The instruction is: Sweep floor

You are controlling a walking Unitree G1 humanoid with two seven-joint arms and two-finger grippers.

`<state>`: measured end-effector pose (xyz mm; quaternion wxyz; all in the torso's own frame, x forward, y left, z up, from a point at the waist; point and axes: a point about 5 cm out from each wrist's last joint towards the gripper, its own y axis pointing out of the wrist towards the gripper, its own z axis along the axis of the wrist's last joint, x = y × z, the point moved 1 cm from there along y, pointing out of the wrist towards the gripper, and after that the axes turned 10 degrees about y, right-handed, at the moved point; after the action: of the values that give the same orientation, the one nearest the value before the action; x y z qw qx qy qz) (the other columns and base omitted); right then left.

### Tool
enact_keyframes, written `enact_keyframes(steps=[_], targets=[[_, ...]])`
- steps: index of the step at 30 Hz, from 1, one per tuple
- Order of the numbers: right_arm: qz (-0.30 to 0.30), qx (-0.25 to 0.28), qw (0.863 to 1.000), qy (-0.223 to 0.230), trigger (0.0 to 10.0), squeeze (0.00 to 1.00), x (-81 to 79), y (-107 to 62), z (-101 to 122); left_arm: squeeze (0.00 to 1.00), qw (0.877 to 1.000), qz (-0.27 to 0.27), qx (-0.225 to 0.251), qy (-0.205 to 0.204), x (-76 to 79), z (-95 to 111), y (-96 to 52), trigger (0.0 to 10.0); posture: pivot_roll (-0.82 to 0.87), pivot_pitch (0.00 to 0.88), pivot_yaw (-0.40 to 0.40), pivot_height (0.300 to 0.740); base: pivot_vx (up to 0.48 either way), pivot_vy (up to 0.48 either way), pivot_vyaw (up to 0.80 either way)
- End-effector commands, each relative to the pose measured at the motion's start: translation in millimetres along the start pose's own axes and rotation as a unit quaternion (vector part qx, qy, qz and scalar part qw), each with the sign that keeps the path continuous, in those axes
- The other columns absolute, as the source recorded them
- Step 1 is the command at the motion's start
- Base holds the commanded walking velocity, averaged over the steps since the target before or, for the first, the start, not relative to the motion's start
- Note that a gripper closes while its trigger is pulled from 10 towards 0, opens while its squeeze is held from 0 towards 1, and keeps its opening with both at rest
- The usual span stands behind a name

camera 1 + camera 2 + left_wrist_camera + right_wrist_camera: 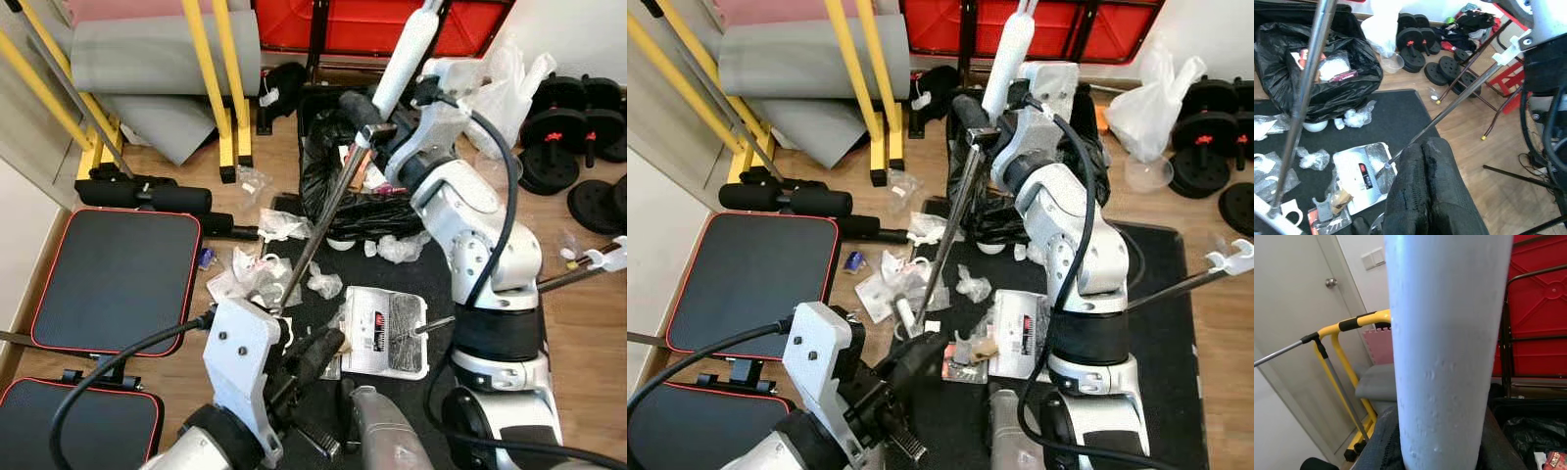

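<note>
My right gripper point(364, 113) is shut on a broom, just below its white grip point(407, 49) point(1449, 347). The broom's metal pole point(323, 211) point(1300, 112) slants down to the floor among crumpled plastic wrappers point(257, 279). A white dustpan point(387, 331) lies on the black mat point(421, 279), more scraps around it. Low in front, my left gripper point(328, 351) point(1422, 149) hovers shut over the mat beside that dustpan, with nothing seen between its fingers. A thin metal rod point(1459, 100) ends on the dustpan just past its fingertips.
An open black rubbish bag point(343, 191) with litter stands behind the mat. A padded bench point(118, 274) is at left, yellow frame legs point(220, 88) and grey rolled mats behind. Weight plates point(568, 137) and a white plastic bag point(500, 93) sit at right.
</note>
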<state>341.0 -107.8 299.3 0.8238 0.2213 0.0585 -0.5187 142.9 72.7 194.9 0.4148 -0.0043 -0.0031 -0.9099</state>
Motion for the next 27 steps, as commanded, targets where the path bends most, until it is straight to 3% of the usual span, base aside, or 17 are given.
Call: enact_keyframes(steps=[1, 18, 27], targets=[[0.017, 0.015, 1.000, 0.008, 10.0, 0.00, -9.5, -1.4, 7, 0.00, 0.997, -0.076, 0.001, -0.006, 12.5, 0, -3.5, 10.0, -0.04, 0.377, -0.043, 0.740, 0.000, 0.000, -0.80], [0.040, 0.009, 0.999, 0.031, 10.0, 0.00, -17.6, -1.4, 5, 0.00, 0.996, -0.085, 0.000, -0.007, 13.3, 2, -1.8, 10.0, -0.04, 0.368, -0.050, 0.740, 0.000, 0.000, -0.80], [0.097, 0.007, 0.994, 0.057, 10.0, 0.00, -31.0, -2.1, 8, 0.00, 0.998, -0.069, 0.002, -0.004, 10.4, 3, -0.8, 10.0, -0.06, 0.345, -0.059, 0.740, 0.000, 0.000, -0.80]])
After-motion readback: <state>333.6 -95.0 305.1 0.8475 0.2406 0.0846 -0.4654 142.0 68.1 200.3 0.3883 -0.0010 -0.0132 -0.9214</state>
